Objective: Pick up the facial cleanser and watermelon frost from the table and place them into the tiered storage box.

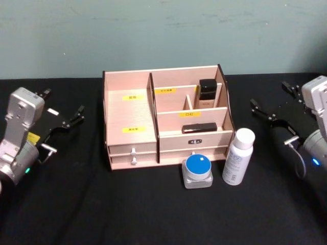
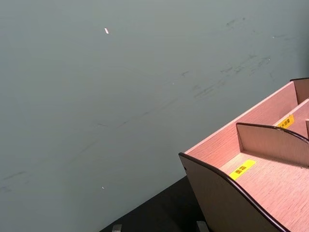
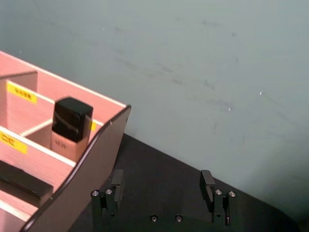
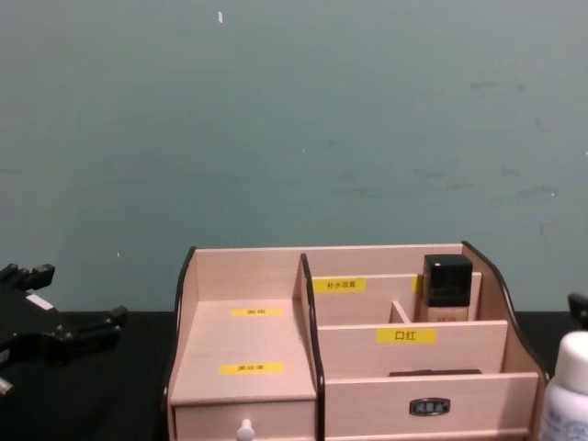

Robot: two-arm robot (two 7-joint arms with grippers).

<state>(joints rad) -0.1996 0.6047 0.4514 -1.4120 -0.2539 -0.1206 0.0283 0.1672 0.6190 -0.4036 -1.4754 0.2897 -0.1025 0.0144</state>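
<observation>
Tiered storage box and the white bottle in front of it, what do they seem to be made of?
The tiered storage box looks like thin pale wood sheet, perhaps plywood: faint grain, matte faces, dark edges as if laser-cut. The white bottle is probably plastic: smooth, opaque, slightly glossy, with print on its body.

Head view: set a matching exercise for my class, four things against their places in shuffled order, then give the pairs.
1 white bottle
2 blue-lidded jar
3 black-capped bottle
4 flat black case

A upright in the box's back right compartment
B on the table, before the box's right front
C lying in the box's lowest right tier
D on the table, off the box's front right corner

Pairs: 1-D, 2-B, 3-A, 4-C
</observation>
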